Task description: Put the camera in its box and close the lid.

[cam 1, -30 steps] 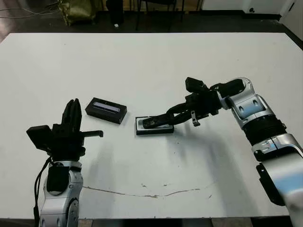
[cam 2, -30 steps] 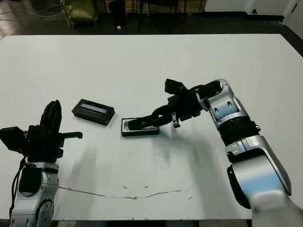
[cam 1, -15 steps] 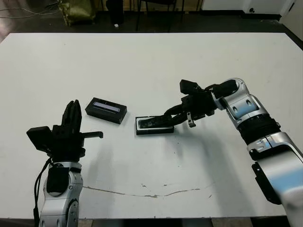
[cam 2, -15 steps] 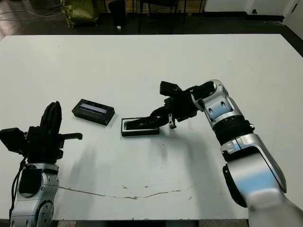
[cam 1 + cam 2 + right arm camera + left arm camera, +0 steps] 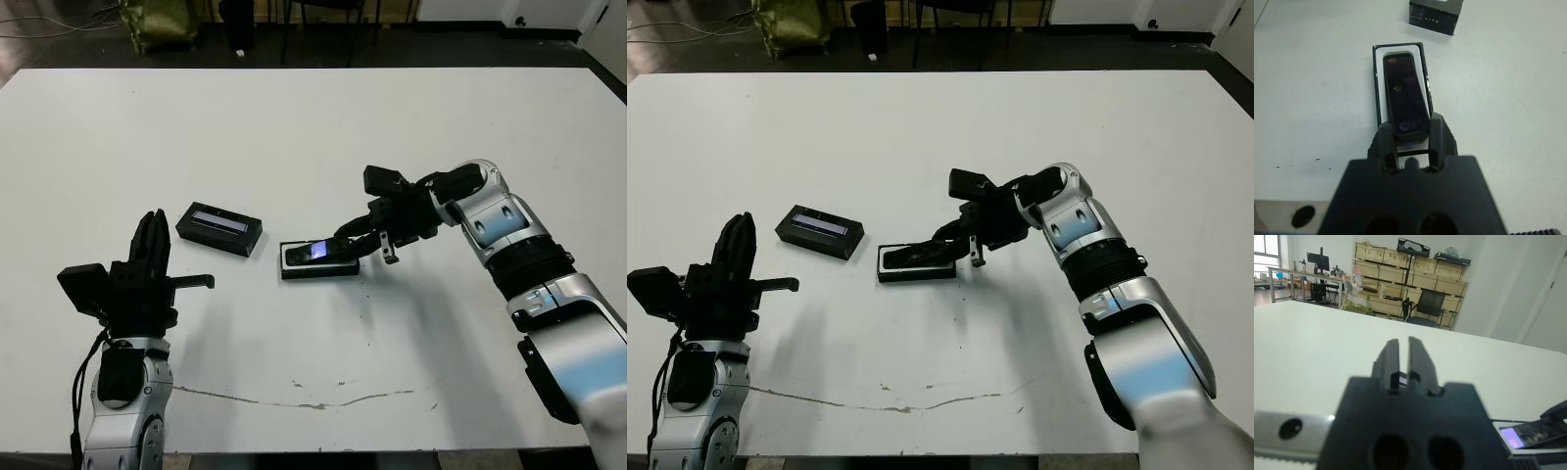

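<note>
Camera (image 5: 1404,100) gripped at its near end by the right gripper (image 5: 1409,134), one finger on each long side, far end already down in the box (image 5: 1377,88). Long axis of the camera in line with the long axis of the box, running left-right across the surface (image 5: 313,137) as seen from the head views. Held end tilted up out of the tray, resting over the right-hand rim; bluish reflection on the raised face. White lining showing around the far end and along one side, so seemingly not yet seated flat.

Coming move judged to turn on that tilt: held end to be lowered straight down along the same axis, with no turn needed, then released. Risk of the camera riding on the rim if pushed further left instead of dropped.

Lid (image 5: 219,227) lying flat, well apart to the left of the box and slightly farther back, pale strip up, its long axis angled a little against the box's. Left gripper (image 5: 149,257) nearer to the lid than the right, raised over the near-left part of the surface, fingers (image 5: 1392,363) pointing forward and nearly together, holding nothing. Lid likely best taken by that left arm once the camera sits flat.
</note>
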Action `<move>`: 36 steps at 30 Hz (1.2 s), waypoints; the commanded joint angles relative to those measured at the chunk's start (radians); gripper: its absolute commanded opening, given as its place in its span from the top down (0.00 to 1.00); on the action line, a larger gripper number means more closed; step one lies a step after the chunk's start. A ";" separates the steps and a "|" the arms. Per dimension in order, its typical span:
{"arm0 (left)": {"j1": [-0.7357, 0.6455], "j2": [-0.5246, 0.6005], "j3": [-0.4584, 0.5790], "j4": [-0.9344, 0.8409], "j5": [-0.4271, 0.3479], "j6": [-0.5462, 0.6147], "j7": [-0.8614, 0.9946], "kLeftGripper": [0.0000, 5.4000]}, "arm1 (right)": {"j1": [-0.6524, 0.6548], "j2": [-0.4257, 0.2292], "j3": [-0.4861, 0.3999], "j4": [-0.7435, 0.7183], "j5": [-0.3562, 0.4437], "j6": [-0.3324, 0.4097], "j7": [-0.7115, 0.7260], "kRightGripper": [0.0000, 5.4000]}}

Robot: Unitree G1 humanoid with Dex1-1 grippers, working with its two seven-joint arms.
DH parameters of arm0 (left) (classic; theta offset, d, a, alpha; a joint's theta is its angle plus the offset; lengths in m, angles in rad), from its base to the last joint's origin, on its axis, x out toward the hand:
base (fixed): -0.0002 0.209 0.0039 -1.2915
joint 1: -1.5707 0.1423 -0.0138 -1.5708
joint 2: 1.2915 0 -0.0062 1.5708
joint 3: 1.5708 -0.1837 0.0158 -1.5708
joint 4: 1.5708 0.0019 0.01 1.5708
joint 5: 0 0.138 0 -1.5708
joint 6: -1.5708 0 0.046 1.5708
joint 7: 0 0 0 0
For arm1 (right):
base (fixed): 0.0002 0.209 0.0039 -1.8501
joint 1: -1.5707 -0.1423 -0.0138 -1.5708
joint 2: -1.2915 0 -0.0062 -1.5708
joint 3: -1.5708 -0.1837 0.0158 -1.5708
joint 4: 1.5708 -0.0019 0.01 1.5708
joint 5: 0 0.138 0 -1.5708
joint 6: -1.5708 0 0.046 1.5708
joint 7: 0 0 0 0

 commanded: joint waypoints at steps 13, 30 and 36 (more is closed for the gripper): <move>0.013 -0.004 0.001 0.015 -0.008 0.005 0.002 1.00 | 0.042 0.016 0.024 -0.030 -0.007 0.006 -0.019 0.99; 0.015 -0.005 0.001 0.015 -0.007 0.005 0.002 1.00 | 0.048 0.016 -0.027 -0.062 0.063 0.142 -0.023 0.64; 0.017 -0.002 0.000 0.017 0.000 0.001 0.000 1.00 | 0.050 0.013 -0.039 -0.068 0.078 0.137 -0.028 0.43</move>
